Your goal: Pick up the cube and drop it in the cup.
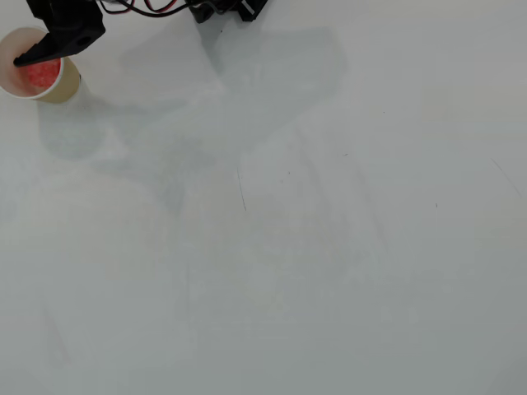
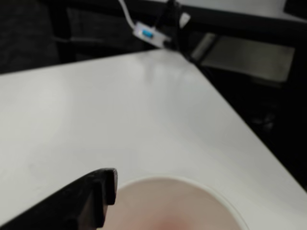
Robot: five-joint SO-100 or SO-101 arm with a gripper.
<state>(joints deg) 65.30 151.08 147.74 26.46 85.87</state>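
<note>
Black gripper finger fills my wrist view's lower left, over the cream paper cup. Small red speckled cube lies inside, upper left overhead. Drop looks done; jaw opening I cannot tell.

White table bare; red and black wires at top edge.

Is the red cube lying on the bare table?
No, in the overhead view the cube sits inside the cup, not on the table.
</note>
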